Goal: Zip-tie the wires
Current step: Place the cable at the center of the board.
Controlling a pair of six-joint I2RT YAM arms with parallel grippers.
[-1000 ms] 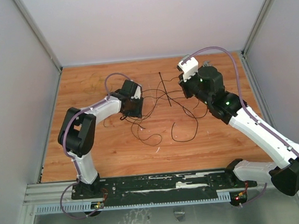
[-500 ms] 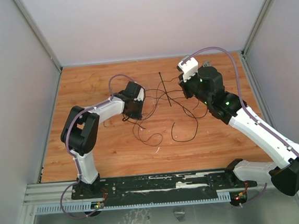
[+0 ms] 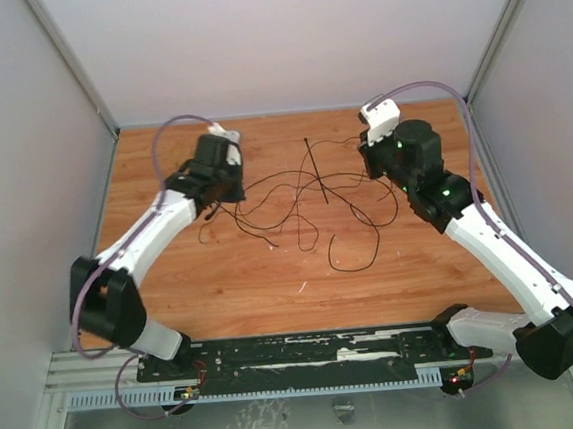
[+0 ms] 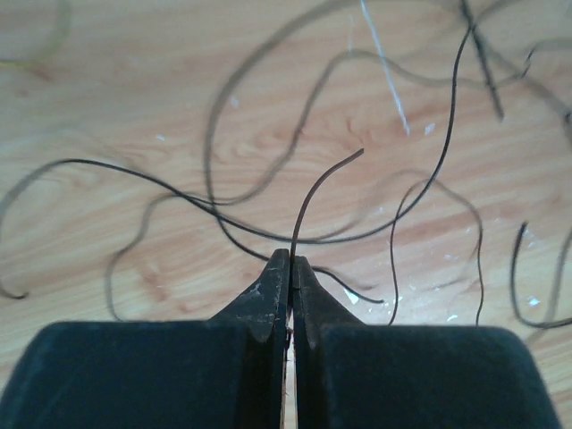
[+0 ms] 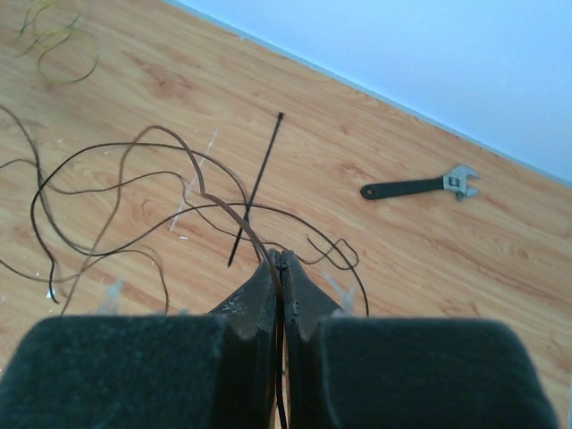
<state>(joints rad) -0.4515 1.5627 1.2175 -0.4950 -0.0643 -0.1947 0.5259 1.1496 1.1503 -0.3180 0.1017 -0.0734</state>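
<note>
One zip tie (image 3: 316,171). One tangle of wires (image 3: 295,199), strand count unclear. One wrench (image 5: 416,186). One small bunch of yellow wire (image 5: 54,40). Two grippers: left gripper (image 4: 291,261), right gripper (image 5: 279,257). One bench (image 3: 174,305).

Loose wires (image 3: 300,199) cross zip tie (image 3: 315,169)

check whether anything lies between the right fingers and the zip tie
No separate object does. But the right gripper is shut on a strand of the wires, and wire loops cross the near half of the zip tie ahead of it. Whether they pass over or under it is unclear. The adjustable wrench lies off to the side.
</note>
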